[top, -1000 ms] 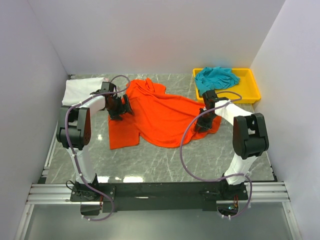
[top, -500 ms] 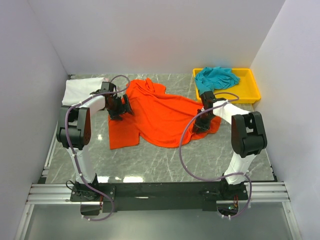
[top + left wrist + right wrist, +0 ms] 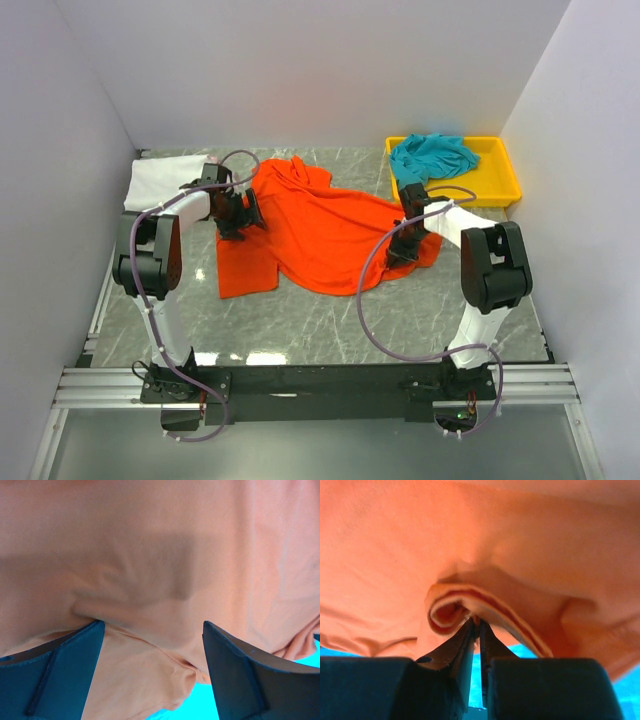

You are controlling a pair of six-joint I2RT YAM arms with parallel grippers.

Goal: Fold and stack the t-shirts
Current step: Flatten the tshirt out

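Top view: you have no stack yet.
- Bright orange-red cloth t-shirt (image 3: pixel 320 230) lies rumpled, unfolded, mid grey marbled table (image 3: pixel 300 330).
- White cloth t-shirt (image 3: pixel 158 180) lies flat at far left; cannot tell whether folded.
- Crumpled teal cloth t-shirt (image 3: pixel 432 155) sits in yellow plastic tray (image 3: pixel 505 185), far right.
- Both arms reach forward, low. Left tool (image 3: pixel 245 212) is at orange shirt's left edge, right tool (image 3: pixel 402 248) at its right edge.

Left wrist: your left tool gapes wide over orange cloth, holding nothing.

Right wrist: right tool nearly closed, pinching rolled hem fold.
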